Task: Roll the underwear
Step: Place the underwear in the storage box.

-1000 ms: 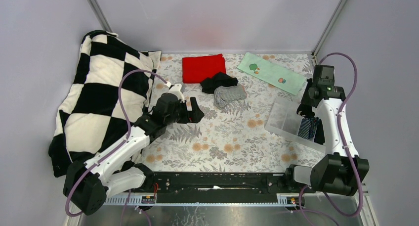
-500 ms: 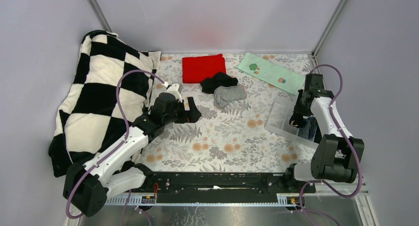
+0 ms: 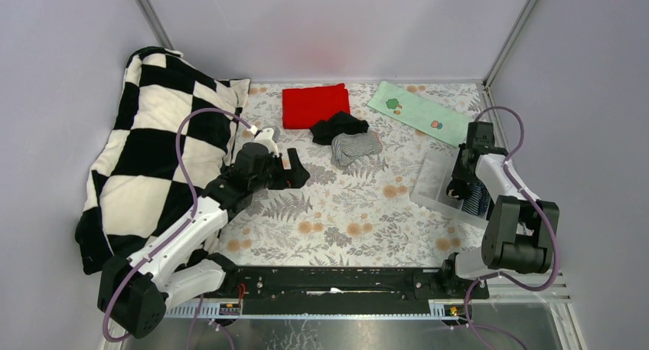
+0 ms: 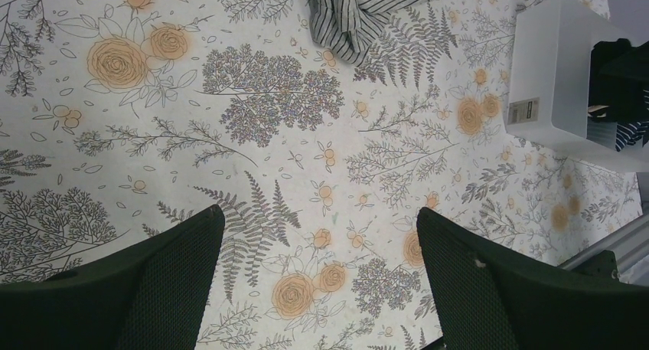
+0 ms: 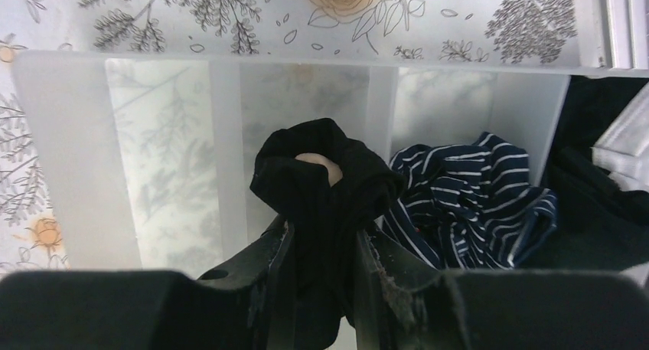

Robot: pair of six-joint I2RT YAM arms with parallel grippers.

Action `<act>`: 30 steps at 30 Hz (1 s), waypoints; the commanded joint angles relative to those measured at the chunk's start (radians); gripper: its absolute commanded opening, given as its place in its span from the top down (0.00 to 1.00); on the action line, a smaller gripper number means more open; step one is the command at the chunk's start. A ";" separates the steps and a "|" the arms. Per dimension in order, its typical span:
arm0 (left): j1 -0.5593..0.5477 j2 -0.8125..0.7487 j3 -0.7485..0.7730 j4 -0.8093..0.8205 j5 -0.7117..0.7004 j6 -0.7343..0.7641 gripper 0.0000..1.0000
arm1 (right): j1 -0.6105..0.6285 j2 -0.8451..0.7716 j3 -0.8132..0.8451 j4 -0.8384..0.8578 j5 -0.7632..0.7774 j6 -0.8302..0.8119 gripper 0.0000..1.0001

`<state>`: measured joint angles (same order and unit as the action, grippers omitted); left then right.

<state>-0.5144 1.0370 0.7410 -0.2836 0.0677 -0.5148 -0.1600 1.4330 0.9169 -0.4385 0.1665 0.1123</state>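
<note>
A plain black brief point(image 3: 337, 125) and a grey pinstriped brief point(image 3: 357, 148) lie crumpled together at the back middle of the floral table. The pinstriped brief also shows at the top of the left wrist view point(image 4: 367, 9). My left gripper point(image 3: 295, 170) is open and empty, hovering over bare tablecloth point(image 4: 319, 220) short of that pile. My right gripper point(image 3: 459, 188) is down in the white divided bin point(image 3: 436, 178), shut on a bunched black brief point(image 5: 321, 181) in a middle compartment point(image 5: 321, 231). A navy striped brief point(image 5: 467, 201) sits in the compartment to the right.
A red cloth point(image 3: 315, 105) and a pale green printed cloth point(image 3: 419, 112) lie at the back. A black-and-white checkered blanket point(image 3: 153, 151) fills the left side. The bin's white wall point(image 4: 555, 74) shows at the right of the left wrist view.
My right arm has folded in and lowered its gripper with the black brief into the bin. My left gripper has drawn back slightly to the left.
</note>
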 commanded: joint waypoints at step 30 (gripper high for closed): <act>0.030 -0.004 -0.003 0.033 0.045 -0.001 0.01 | 0.040 -0.017 0.112 -0.041 0.017 0.036 0.29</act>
<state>-0.4965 1.0359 0.7406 -0.2810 0.0982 -0.5152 -0.1257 1.4933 0.9527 -0.4343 0.1894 0.1394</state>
